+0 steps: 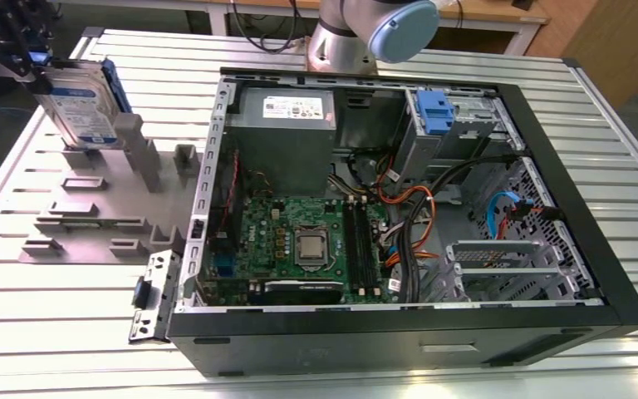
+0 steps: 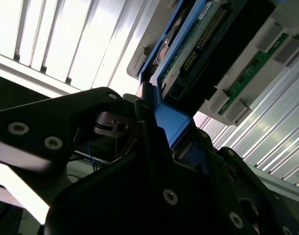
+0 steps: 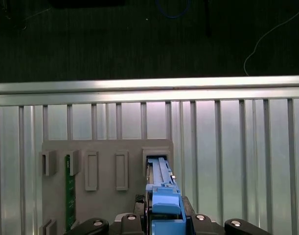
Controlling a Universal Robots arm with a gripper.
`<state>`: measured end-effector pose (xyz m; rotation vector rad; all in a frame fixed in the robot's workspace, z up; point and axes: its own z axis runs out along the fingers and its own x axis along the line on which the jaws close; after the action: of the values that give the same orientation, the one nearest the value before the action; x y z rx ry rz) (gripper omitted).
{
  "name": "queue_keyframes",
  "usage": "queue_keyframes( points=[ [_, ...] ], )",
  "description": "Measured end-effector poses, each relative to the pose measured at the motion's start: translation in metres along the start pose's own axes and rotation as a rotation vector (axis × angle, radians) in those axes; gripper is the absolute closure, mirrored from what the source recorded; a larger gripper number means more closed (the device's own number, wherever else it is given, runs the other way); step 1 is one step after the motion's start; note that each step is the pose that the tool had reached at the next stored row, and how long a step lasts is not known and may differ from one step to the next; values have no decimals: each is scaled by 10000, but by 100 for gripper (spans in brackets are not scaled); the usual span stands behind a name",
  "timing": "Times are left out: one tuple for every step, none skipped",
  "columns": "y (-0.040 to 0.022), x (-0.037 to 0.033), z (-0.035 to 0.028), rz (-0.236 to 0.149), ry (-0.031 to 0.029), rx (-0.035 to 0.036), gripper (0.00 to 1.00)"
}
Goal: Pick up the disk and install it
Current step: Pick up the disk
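— Where is the disk (image 1: 76, 104)?

— It stands on edge at the exterior view's far left, over the grey holder plate (image 1: 86, 224) on the slatted metal table (image 1: 64, 324). Its labelled face points toward the exterior camera, and it is well apart from the open computer case.

— And the gripper (image 1: 33, 71)?

— It sits at the disk's upper end. In the second wrist view the black fingers (image 2: 148, 137) are pinching the blue rail on the disk's edge. The first wrist view shows the same rail clamped in the gripper (image 3: 165, 218).

— Is the disk out of the holder?

— Its lower end is at a slot in the plate (image 3: 107, 152). Whether it has come clear of the slot cannot be told.

— What is in the case?

— A blue latch piece (image 1: 435, 112) sits in the drive bay at the far corner, just beside the arm's base (image 1: 347, 41).
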<state>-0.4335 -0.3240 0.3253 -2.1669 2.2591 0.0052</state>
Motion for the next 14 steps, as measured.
queue_keyframes(
  points=[
    [0,0,-1,0,0,0,64],
    [0,0,-1,0,0,-1,64],
    [0,0,-1,0,0,0,64],
    [0,0,-1,0,1,-1,64],
    [0,0,-2,0,1,0,64],
    [0,0,-2,0,1,0,64],
    [0,0,-2,0,1,0,64],
    [0,0,-2,0,1,-1,64],
    [0,0,-3,0,1,0,64],
    [0,0,-5,0,1,-2,64],
    [0,0,-7,0,1,-2,64],
    [0,0,-9,0,1,-2,64],
    [0,0,-12,0,1,-2,64],
    [0,0,-14,0,1,-1,64]
  ],
)
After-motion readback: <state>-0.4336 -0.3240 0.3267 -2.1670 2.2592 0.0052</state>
